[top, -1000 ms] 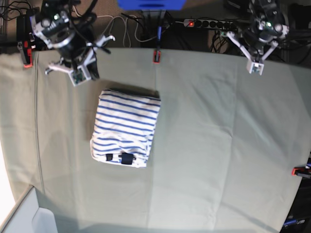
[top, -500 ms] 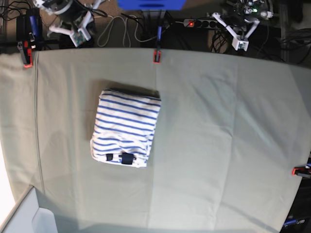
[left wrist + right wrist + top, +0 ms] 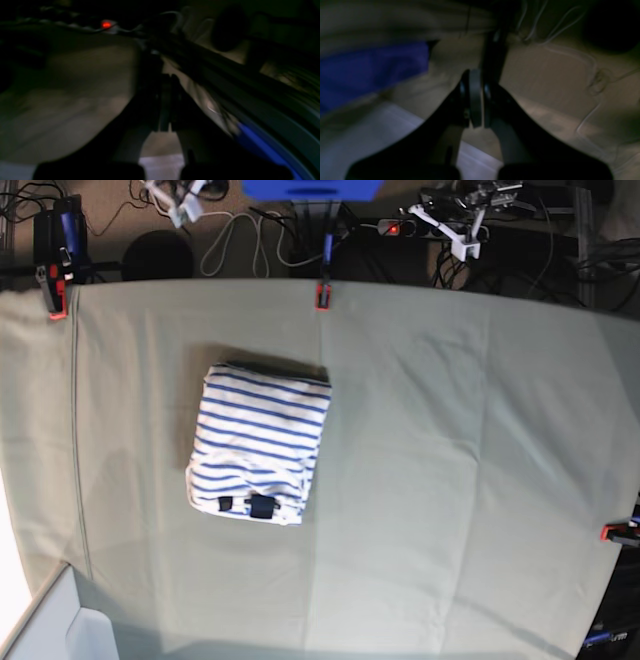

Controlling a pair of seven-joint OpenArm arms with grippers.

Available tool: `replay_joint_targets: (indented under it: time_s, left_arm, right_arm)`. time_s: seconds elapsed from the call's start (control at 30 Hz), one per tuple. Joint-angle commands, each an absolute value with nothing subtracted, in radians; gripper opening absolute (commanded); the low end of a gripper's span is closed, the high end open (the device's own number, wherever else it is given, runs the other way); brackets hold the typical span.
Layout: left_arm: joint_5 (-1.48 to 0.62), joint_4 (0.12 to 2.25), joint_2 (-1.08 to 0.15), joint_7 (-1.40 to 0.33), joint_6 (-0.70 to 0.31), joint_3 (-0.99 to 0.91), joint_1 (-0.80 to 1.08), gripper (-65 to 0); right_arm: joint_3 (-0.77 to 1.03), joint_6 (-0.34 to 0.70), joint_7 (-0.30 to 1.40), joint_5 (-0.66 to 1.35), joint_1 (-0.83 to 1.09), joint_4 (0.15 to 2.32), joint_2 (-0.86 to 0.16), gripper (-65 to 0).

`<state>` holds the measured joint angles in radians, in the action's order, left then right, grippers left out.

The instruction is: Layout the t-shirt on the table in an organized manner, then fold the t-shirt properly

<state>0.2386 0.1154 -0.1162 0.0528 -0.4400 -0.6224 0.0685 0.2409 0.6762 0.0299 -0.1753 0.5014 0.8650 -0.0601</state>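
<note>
The t-shirt [image 3: 258, 442] lies folded into a neat rectangle on the left half of the table [image 3: 450, 480], its two dark blue tabs [image 3: 250, 506] at the near edge and its far edge square to the table's back rim. Nothing touches it. A red clamp [image 3: 321, 296] grips the back rim just beyond the shirt, another [image 3: 54, 295] sits at the far left corner, and a third [image 3: 618, 531] on the right edge. Behind the table, among cables, the left gripper [image 3: 462, 248] and the right gripper [image 3: 182, 215] hang off the surface (both wrist views are dark and blurred), each with jaws pressed together and holding nothing
</note>
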Motion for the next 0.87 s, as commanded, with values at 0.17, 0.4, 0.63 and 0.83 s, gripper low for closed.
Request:
replay_joint_targets:
  time_s: [0.17,0.4,0.63,0.83]
  left_arm:
    - [0.239,0.104,-0.119,0.093,-0.153,-0.622,0.054,-65.0]
    - [0.28,0.104,-0.104,0.093,-0.13,-0.61,0.022,-65.0]
    - [0.323,0.104,-0.084,0.094,-0.13,-0.544,0.018,-65.0]
    - [0.328,0.104,-0.076,0.096,-0.128,-0.524,0.018,-65.0]
  right_arm:
    - [0.243,0.32,-0.271,-0.162,0.308,0.361,-0.111,-65.0]
    - [0.243,-0.275,-0.507,-0.162,0.216,0.079,-0.114,-65.0]
    - [0.243,-0.398,-0.506,-0.162,0.217,0.074,-0.101,-65.0]
    - [0.243,-0.398,-0.506,-0.162,0.213,0.074,-0.079,-65.0]
